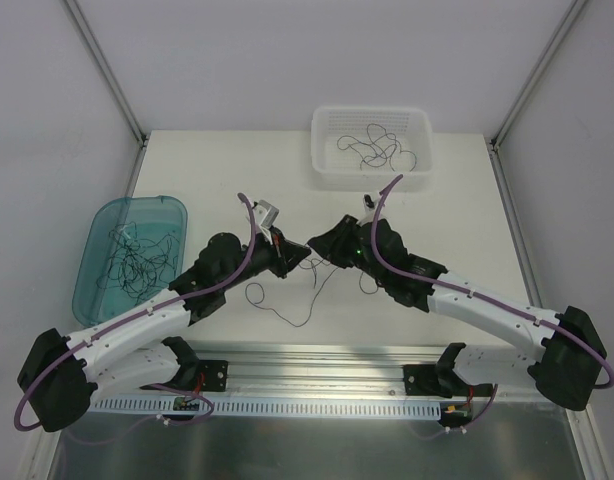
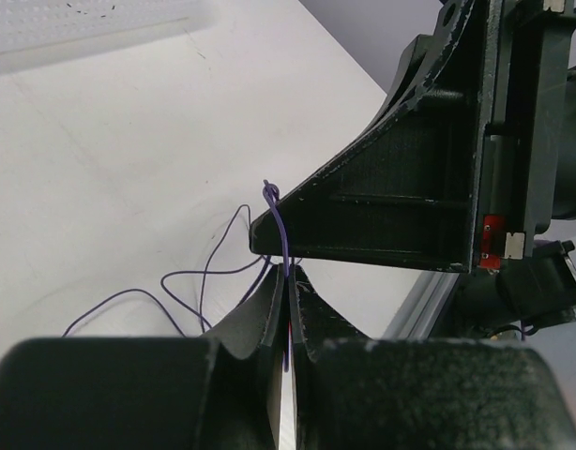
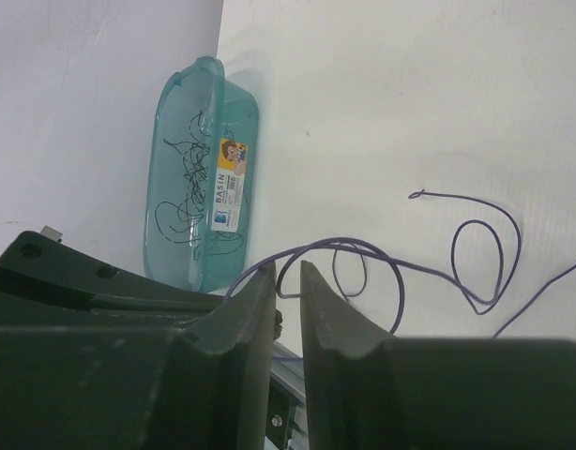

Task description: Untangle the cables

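A thin purple cable lies in loops on the white table between my two grippers. My left gripper is shut on one strand; in the left wrist view the strand rises out of the closed jaws to a small knot. My right gripper faces it, almost touching. In the right wrist view its jaws stand a narrow gap apart, and a loop of the cable crosses just beyond the tips. More loops lie on the table further out.
A teal basin at the left holds several dark wires; it also shows in the right wrist view. A white basket at the back holds more wires. A metal rail runs along the near edge.
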Robot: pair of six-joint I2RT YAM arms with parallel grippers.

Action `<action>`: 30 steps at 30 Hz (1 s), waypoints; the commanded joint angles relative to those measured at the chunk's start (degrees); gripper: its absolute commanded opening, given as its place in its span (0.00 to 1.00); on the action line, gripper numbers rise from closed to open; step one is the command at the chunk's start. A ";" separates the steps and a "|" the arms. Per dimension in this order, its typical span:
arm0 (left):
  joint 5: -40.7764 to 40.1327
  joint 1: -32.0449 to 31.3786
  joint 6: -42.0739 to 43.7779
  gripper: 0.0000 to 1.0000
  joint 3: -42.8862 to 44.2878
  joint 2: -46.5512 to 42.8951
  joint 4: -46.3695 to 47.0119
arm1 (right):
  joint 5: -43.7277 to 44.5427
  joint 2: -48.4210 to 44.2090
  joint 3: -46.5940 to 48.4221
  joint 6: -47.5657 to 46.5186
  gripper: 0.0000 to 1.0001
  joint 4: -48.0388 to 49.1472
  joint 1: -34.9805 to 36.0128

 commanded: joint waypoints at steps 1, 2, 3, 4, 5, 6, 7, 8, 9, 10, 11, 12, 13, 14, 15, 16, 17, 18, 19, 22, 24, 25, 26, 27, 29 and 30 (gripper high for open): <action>-1.26 -0.69 1.09 0.00 -0.41 -0.77 1.78 | 1.28 0.00 2.37 0.49 0.19 3.80 0.36; -1.52 -0.69 1.26 0.00 -0.50 -0.95 1.52 | 1.19 -0.18 2.45 0.05 0.12 3.63 0.45; -1.96 -0.69 1.53 0.00 -0.59 -1.04 1.26 | 0.93 -0.27 2.54 -0.30 0.08 3.10 0.45; -2.31 -0.69 1.70 0.00 -0.59 -1.21 1.08 | 0.49 -0.97 2.54 -0.57 0.05 2.58 0.45; -3.28 -0.69 2.05 0.00 -0.59 -1.47 0.64 | 0.49 -1.32 2.54 -1.27 0.01 1.96 0.36; -3.89 -0.69 2.67 0.00 -0.68 -1.56 -0.32 | 0.40 -2.02 2.72 -1.88 0.01 0.39 0.36; -4.86 -0.69 2.93 0.00 -0.76 -1.82 -1.02 | 0.31 -3.33 2.81 -2.41 0.01 -0.67 0.36; -7.13 -0.69 3.20 0.00 -0.94 -2.44 -1.64 | 0.40 -4.22 2.98 -3.29 0.01 -1.90 0.36; -7.94 -0.69 3.72 0.00 -1.38 -2.79 -2.60 | 0.31 -5.09 3.24 -5.12 0.01 -4.78 0.27; -9.60 -0.69 4.25 0.00 -1.55 -3.14 -3.22 | 0.31 -5.89 4.20 -6.27 0.01 -6.20 0.10; -11.09 -0.69 5.21 0.00 -1.64 -3.84 -3.75 | 0.14 -7.46 4.73 -7.24 0.01 -8.65 -0.08; -11.63 -0.69 5.83 0.00 -1.82 -4.11 -4.45 | -0.47 -8.00 5.35 -9.51 0.01 -12.25 -0.34; -11.98 -0.69 6.45 0.00 -1.91 -4.20 -5.59 | -1.96 -8.53 7.44 -10.32 0.01 -14.28 -1.04; -12.16 -0.69 7.76 0.00 -1.82 -4.46 -6.12 | -2.58 -9.14 8.33 -10.94 0.01 -16.30 -1.39; -11.20 -0.60 8.55 0.00 -1.82 -4.55 -6.56 | -3.37 -9.49 9.21 -12.16 0.01 -18.93 -1.92; -9.80 -0.69 9.60 0.00 -1.91 -4.64 -6.92 | -5.90 -9.67 9.92 -12.87 0.01 -19.92 -3.23; -8.57 -0.69 11.62 0.00 -2.17 -4.99 -6.92 | -7.32 -9.67 11.67 -13.57 0.01 -20.80 -4.03; -5.17 -0.69 12.51 0.00 -2.61 -5.17 -6.83 | -8.73 -9.41 12.81 -14.36 0.01 -23.42 -4.90; -2.96 -0.69 13.82 0.00 -2.87 -5.95 -6.22 | -10.65 -8.97 13.96 -16.46 0.01 -24.84 -6.91; 2.95 -0.69 16.73 0.00 -3.84 -7.62 -5.43 | -14.01 -6.08 18.09 -18.24 0.01 -29.59 -11.74; 5.23 -0.69 17.35 0.00 -4.19 -8.42 -4.90 | -16.29 -4.07 17.49 -18.58 0.08 -27.58 -14.31; 6.98 -0.69 17.44 0.00 -4.28 -8.94 -4.55 | -15.78 -2.92 17.66 -19.81 0.26 -27.49 -16.23; 7.35 -0.69 17.44 0.00 -4.54 -9.29 -3.33 | -15.08 -1.43 19.49 -21.04 0.32 -30.27 -17.12; 7.61 -0.69 17.26 0.00 -4.63 -9.47 -2.79 | -13.85 0.33 20.64 -22.27 0.34 -32.21 -18.00; 6.56 -0.69 16.39 0.00 -4.46 -9.91 -2.09 | -13.31 2.72 21.53 -26.03 0.39 -34.08 -18.18; 6.12 -0.69 16.30 0.00 -4.11 -9.91 -2.17 | -15.75 2.28 19.70 -27.10 0.41 -32.86 -18.01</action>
